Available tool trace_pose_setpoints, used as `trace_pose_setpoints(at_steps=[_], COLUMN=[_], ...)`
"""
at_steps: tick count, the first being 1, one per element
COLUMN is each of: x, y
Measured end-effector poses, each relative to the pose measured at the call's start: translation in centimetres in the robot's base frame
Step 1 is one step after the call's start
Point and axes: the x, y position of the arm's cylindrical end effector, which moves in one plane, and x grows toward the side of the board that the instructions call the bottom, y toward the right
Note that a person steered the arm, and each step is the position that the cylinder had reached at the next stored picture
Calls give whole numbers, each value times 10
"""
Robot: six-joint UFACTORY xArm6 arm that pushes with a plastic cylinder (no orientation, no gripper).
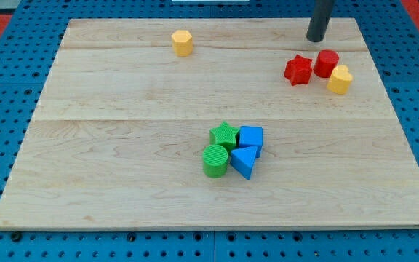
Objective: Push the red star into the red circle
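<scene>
Camera view: red star (297, 70) at about 7 o'clock from my tip (316, 39), near but apart.

Tip bare, touching no block. Red circle (326, 63) sits at 3 o'clock, just beside the star, seemingly almost touching; yellow block (340, 79) beyond.

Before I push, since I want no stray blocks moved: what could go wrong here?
The red star already sits almost against the red circle, so a hard push could shove both. The yellow block rests against the circle and would likely get carried along. My tip stands above the pair toward the view's top, so it could clip the circle first.
</scene>
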Motion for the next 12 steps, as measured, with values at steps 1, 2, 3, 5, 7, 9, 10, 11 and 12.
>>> trace_pose_setpoints(at_steps=[1, 2, 3, 5, 7, 9, 10, 11, 12], x=[24, 39, 49, -12, 10, 51, 69, 84, 86], y=[0, 0, 0, -22, -90, -82, -80, -80, -80])
